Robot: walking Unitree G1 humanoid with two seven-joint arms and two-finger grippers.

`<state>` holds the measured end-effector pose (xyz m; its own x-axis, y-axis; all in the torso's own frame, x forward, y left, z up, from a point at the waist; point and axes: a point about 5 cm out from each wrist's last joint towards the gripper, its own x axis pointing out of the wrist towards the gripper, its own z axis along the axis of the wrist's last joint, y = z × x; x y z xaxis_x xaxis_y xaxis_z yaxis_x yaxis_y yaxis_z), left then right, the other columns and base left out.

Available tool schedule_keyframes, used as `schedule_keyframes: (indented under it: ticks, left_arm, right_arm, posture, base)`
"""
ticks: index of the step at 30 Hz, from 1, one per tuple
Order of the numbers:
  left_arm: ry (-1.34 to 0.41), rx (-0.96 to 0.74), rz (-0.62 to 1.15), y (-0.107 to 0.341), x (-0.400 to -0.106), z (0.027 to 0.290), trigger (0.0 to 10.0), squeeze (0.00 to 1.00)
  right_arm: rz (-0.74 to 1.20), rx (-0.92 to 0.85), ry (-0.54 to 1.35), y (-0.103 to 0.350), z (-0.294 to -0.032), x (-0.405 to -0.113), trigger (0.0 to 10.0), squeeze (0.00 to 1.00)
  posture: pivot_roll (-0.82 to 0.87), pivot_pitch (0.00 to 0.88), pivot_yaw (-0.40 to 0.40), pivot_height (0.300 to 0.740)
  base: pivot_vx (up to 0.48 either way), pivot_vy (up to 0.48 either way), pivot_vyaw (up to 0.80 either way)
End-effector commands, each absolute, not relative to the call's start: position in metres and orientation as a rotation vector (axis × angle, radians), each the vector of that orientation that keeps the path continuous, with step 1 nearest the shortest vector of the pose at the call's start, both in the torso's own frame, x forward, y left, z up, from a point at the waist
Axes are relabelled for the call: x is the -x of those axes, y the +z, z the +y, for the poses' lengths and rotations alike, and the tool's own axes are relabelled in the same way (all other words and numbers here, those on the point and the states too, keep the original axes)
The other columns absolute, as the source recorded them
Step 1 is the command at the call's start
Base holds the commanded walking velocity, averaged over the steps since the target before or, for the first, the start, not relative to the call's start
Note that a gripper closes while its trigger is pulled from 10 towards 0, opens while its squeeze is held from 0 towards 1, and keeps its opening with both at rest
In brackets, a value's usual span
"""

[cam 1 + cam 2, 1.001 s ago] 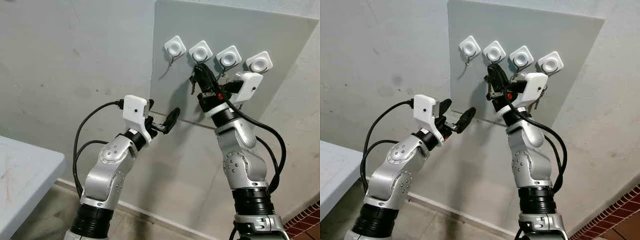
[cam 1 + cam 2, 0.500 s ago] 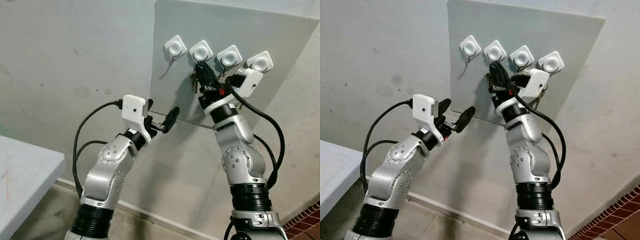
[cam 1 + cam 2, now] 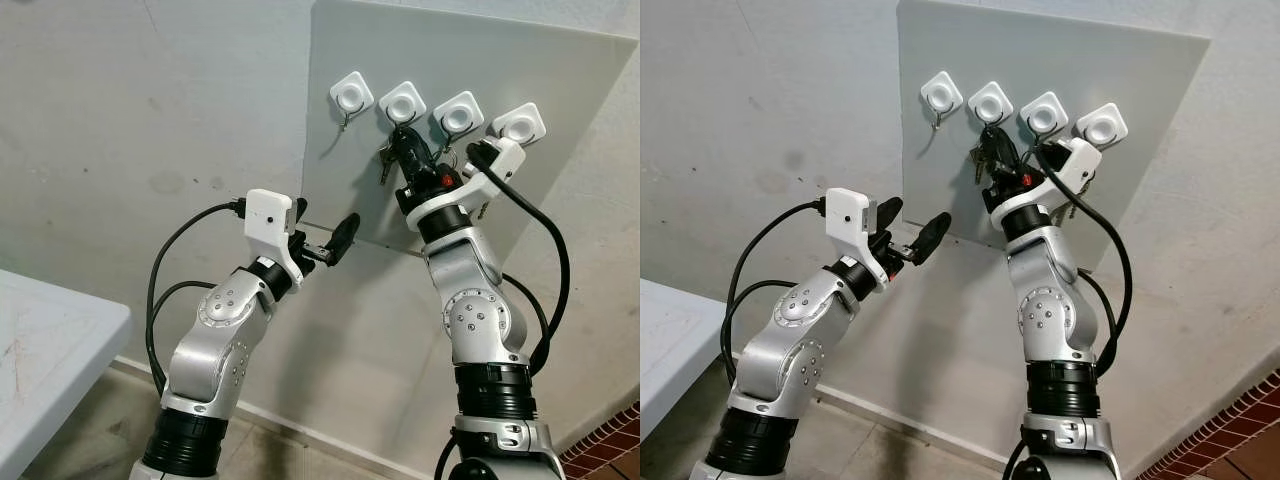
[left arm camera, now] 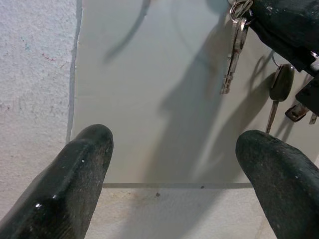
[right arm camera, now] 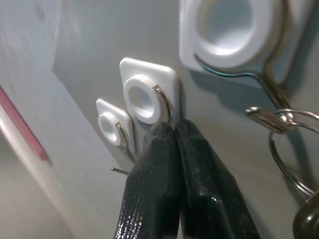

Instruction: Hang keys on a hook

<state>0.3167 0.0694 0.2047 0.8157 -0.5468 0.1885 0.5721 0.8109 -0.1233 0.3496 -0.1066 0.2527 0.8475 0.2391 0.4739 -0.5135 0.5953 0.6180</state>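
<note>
A grey board (image 3: 560, 70) on the wall carries a row of white hooks. My right gripper (image 3: 404, 135) is raised to the second hook from the left (image 3: 402, 101), with its tips just under the wire hook (image 5: 162, 102). It is shut on a bunch of keys (image 3: 384, 160) that dangles to its left; a silver key (image 4: 233, 59) hangs down against the board. My left gripper (image 3: 325, 225) stands open lower down, off the board's lower left corner, with nothing between its fingers (image 4: 84, 164).
The leftmost hook (image 3: 349, 95) is bare. Another key with a black head (image 4: 279, 87) hangs further right, partly behind my right wrist. A key ring (image 5: 279, 119) sits on the neighbouring hook. A white table (image 3: 50, 350) is at the lower left.
My right gripper has stayed with the keys right under the second hook, and its wrist has swung to the right. The left arm has stayed still.
</note>
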Motion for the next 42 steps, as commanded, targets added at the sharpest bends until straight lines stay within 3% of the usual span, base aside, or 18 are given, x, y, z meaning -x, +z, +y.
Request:
schedule_keyframes:
  ticks: [1,15,16,17,37,38,42]
  left_arm:
    - [-0.604,0.188,-0.169,0.212,-0.316,0.068,10.0,0.0]
    - [-0.6,0.197,-0.167,0.213,-0.316,0.07,10.0,0.0]
    - [-0.599,0.198,-0.167,0.213,-0.316,0.07,10.0,0.0]
    - [-0.598,0.2,-0.166,0.213,-0.316,0.07,10.0,0.0]
    - [-0.575,0.188,-0.173,0.214,-0.318,0.073,10.0,0.0]
    - [-0.571,0.184,-0.174,0.213,-0.318,0.074,10.0,0.0]
    - [-0.553,0.176,-0.167,0.209,-0.319,0.076,10.0,0.0]
  right_arm:
    - [-0.376,-0.872,0.432,0.257,-0.112,-0.349,10.0,0.0]
    - [-0.35,-0.982,0.436,0.251,-0.109,-0.347,10.0,0.0]
    - [-0.349,-0.991,0.438,0.25,-0.109,-0.346,10.0,0.95]
    - [-0.348,-0.992,0.438,0.25,-0.109,-0.346,10.0,1.0]
    - [-0.322,-0.956,0.417,0.238,-0.112,-0.344,10.0,1.0]
    - [-0.313,-0.943,0.408,0.233,-0.113,-0.343,10.0,0.0]
    - [-0.279,-0.896,0.39,0.217,-0.117,-0.338,10.0,0.0]
  posture:
    - [0.03,0.0,-0.06,0.74]
    - [0.04,0.0,-0.059,0.74]
    - [0.04,0.0,-0.06,0.74]
    - [0.04,0.0,-0.06,0.74]
    - [0.05,0.0,-0.062,0.74]
    - [0.05,0.0,-0.062,0.74]
    - [0.04,0.0,-0.061,0.74]
  base:
    - [0.0,0.0,0.0]
    - [0.0,0.0,0.0]
    - [0.0,0.0,0.0]
    - [0.0,0.0,0.0]
    - [0.0,0.0,0.0]
    - [0.0,0.0,0.0]
    - [0.0,0.0,0.0]
